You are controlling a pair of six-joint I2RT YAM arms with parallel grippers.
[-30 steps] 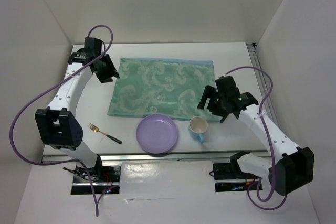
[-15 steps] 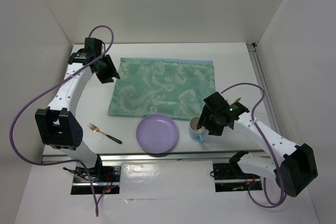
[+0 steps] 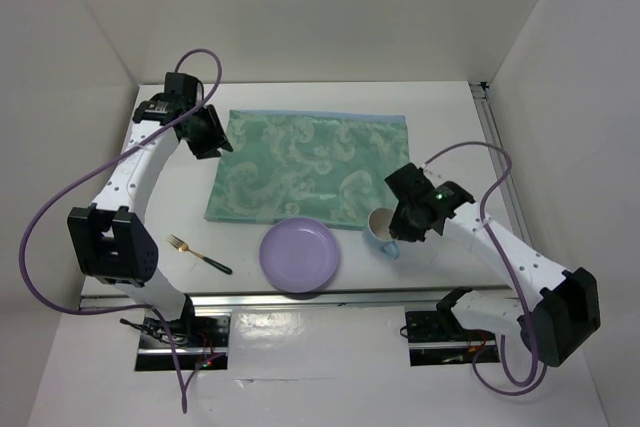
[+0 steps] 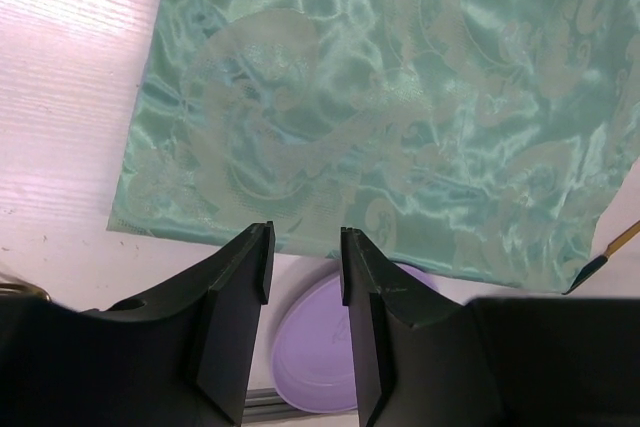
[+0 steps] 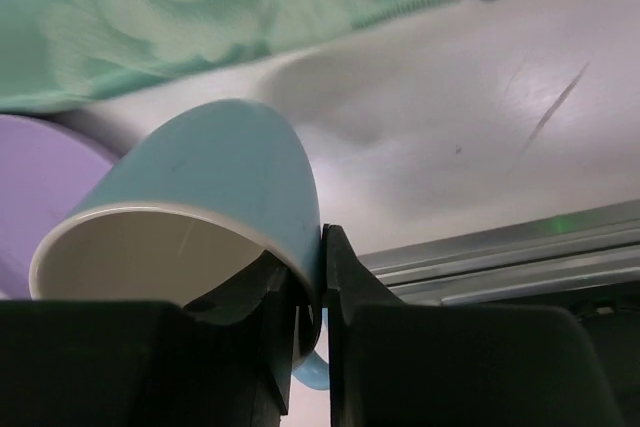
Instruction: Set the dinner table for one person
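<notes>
Right pincer (image 5: 312, 267) grips the tilted blue mug (image 5: 200, 167) by its rim.

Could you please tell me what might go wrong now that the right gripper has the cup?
1. The right gripper pinches the cup only by its thin rim wall, and the cup is tilted; it might slip or swing.
2. The purple plate lies close beside it and could be knocked.
3. Its base might snag the placemat edge.
</notes>
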